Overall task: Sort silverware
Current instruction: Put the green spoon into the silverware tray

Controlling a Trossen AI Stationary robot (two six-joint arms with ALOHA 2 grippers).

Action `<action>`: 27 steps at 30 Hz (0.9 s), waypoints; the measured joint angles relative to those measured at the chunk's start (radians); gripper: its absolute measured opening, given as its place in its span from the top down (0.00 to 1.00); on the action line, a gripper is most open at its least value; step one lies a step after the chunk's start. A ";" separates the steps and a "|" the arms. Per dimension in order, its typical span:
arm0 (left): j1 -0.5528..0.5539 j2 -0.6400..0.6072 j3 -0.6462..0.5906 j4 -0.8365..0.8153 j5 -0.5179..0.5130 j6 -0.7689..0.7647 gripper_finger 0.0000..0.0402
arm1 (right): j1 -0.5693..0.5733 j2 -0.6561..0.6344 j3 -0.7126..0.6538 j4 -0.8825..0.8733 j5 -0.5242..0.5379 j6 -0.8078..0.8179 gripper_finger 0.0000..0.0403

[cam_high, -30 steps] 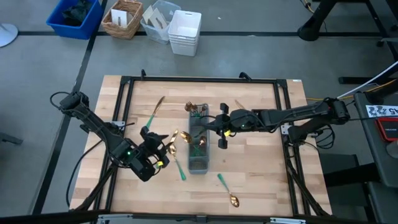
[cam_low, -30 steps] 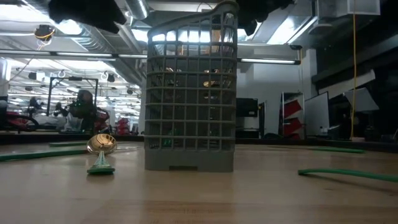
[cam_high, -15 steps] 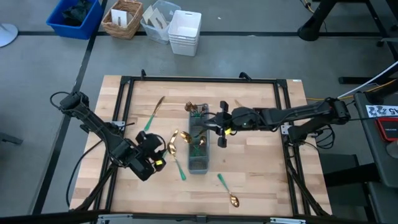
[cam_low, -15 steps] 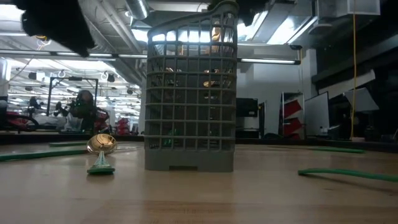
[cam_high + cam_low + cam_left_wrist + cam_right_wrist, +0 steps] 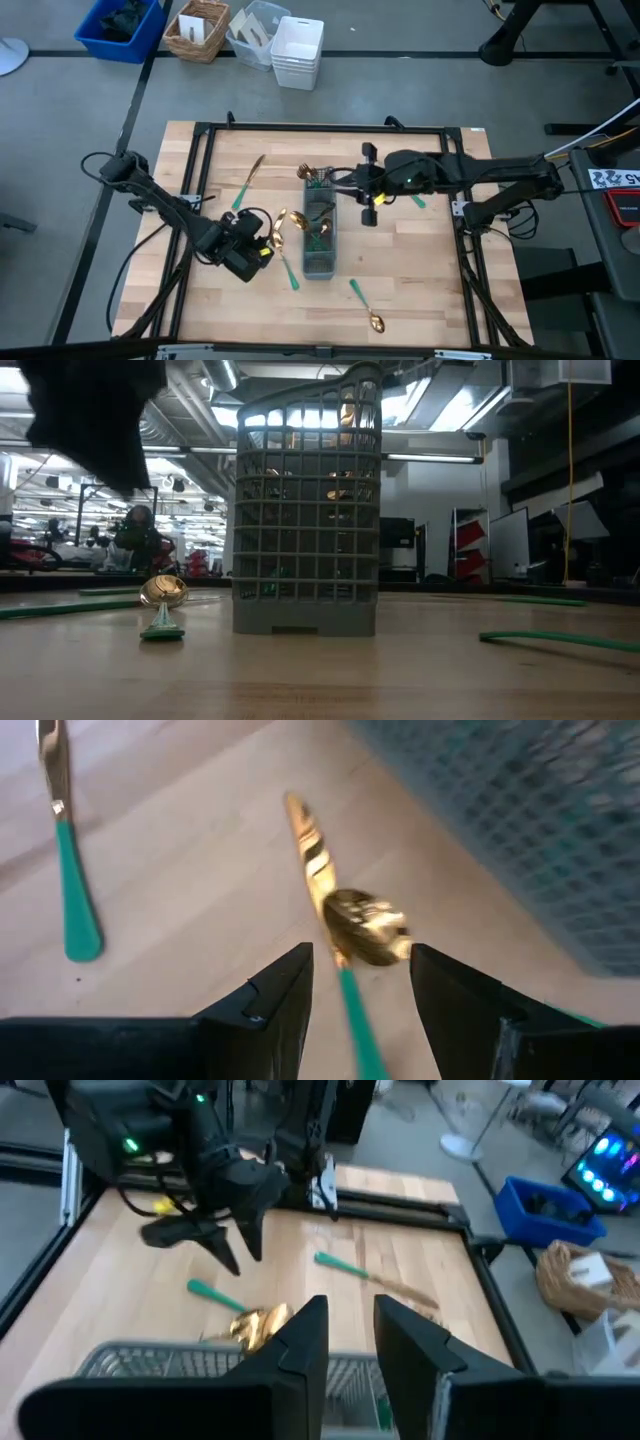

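the left gripper (image 5: 357,982) is being held open just over a loose spoon (image 5: 362,928) lying beside the caddy (image 5: 320,236); its fingers should be closed on the green handle, not the bowl. the right gripper (image 5: 368,197) is being kept parted and empty near the caddy's far end.

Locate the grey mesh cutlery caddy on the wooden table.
In the high view, the grey mesh cutlery caddy stands mid-table, between the left tool and the right tool.
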 joint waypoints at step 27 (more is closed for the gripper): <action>0.180 0.012 -0.334 0.527 0.114 0.112 0.68 | 0.175 -0.006 0.154 -0.480 0.164 0.193 0.78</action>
